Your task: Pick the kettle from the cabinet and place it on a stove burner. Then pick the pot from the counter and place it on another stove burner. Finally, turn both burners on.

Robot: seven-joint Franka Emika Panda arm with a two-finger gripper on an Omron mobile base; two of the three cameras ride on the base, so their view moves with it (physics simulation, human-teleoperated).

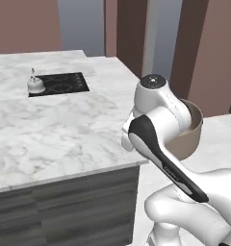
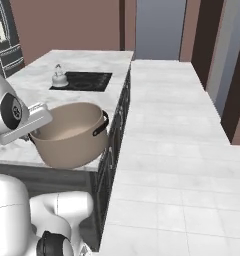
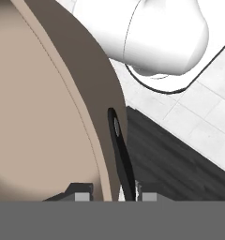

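Marble counter [image 1: 64,129], kettle [image 1: 35,84] on black cooktop [image 1: 64,84], fingers [image 3: 109,194] grasping empty pot [image 2: 72,135] rim

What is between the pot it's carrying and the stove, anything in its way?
Nothing visible. The gripper holds the pot by its rim at the counter's near edge, and bare marble runs to the stove. The kettle takes one burner at the stove's left.
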